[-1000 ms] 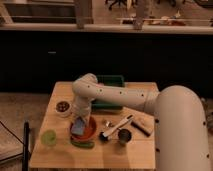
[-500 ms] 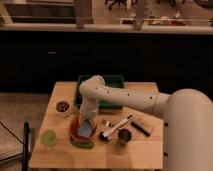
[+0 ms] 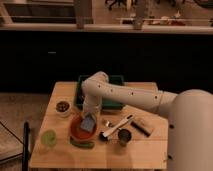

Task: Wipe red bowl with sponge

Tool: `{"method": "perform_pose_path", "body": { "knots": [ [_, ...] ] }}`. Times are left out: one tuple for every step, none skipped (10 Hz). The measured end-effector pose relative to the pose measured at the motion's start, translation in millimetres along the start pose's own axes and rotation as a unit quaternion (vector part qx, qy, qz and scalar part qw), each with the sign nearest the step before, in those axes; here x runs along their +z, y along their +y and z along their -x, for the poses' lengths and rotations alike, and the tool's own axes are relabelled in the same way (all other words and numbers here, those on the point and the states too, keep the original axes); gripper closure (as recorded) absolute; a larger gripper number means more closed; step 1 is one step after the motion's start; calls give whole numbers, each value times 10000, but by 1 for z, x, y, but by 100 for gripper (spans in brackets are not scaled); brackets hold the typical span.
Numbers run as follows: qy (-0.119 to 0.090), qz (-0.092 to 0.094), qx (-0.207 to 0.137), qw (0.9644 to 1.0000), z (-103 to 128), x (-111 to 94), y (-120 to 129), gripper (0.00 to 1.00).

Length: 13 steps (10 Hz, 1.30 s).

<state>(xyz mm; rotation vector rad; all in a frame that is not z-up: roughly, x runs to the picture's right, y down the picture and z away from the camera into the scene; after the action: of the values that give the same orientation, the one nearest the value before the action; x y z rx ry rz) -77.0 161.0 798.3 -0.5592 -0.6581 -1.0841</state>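
The red bowl [image 3: 79, 131] sits near the front left of the wooden table [image 3: 60, 95]. The light blue-grey sponge [image 3: 88, 123] is inside the bowl on its right side. My gripper [image 3: 90, 116] comes down from the white arm [image 3: 125, 95] and is at the sponge, right over the bowl. The sponge looks held at the gripper's tip and pressed toward the bowl.
A small white bowl with dark contents [image 3: 63, 107] is left of the arm. A green cup [image 3: 48, 137] stands front left. A green tray [image 3: 107, 97] lies behind the arm. A black-and-white brush [image 3: 116, 128], a dark cup [image 3: 124, 136] and a dark bar [image 3: 142, 126] lie to the right.
The arm's elbow has swung right and the gripper with the sponge has shifted slightly right inside the red bowl.
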Motion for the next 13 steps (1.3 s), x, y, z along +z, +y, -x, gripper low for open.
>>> {"method": "perform_pose_path", "body": {
  "knots": [
    [117,-82,16,9999,-6,-2,-3,100],
    [203,-154,10,9997,-10,-3,-8,100],
    [249,-199,-13,9995,-13,-3,-14,100],
    [265,-232,-39,9994,-13,-2,-19,100],
    [268,-261,-77,9993,-13,0,-25,100],
    [254,-278,-161,9992,-11,2,-32,100],
    [209,-295,-304,9989,-7,6,-43,100],
    [148,-312,-442,9984,-2,8,-50,100],
    [76,-301,-555,9980,3,10,-52,100],
    [-6,-290,-673,9973,8,13,-54,100],
    [-113,-278,-799,9963,15,14,-54,100],
    [-228,-251,-901,9954,23,16,-51,100],
    [-373,-171,-1002,9941,32,20,-44,100]
  ]
}}
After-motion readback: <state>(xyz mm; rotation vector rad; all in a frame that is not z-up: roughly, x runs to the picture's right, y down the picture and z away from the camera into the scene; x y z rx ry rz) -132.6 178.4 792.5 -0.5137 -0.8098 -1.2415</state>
